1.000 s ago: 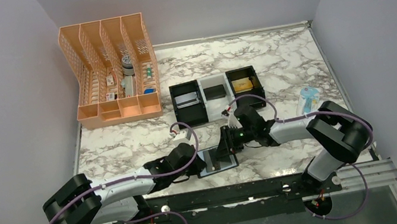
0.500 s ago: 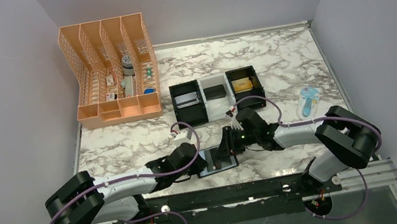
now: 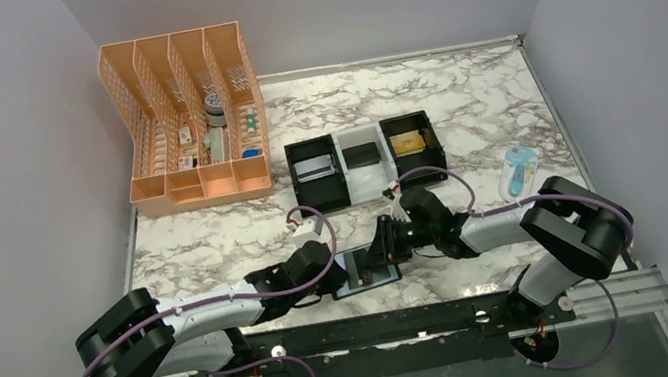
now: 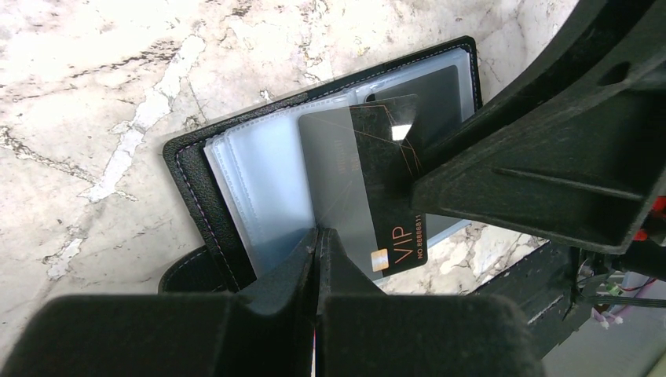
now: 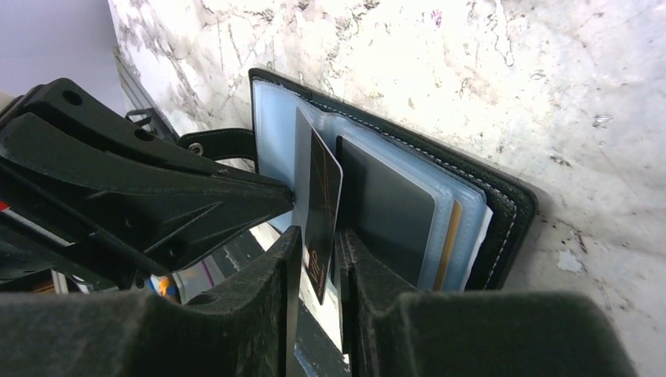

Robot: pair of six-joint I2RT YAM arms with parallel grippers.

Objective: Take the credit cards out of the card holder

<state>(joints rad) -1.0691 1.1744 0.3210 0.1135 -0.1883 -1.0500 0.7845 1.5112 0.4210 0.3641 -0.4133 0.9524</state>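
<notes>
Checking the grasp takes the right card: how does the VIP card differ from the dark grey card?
The VIP card stands tilted up off the pages, between the closing fingers of the right claw. The dark grey card lies flat inside a clear sleeve of the card holder, untouched. The VIP card carries lettering and thin gold lines; the grey one looks plain. Both are dark rectangles of similar size.

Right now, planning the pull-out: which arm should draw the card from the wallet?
Right. The right tool is closing on the card; the left tool pins the wallet.
</notes>
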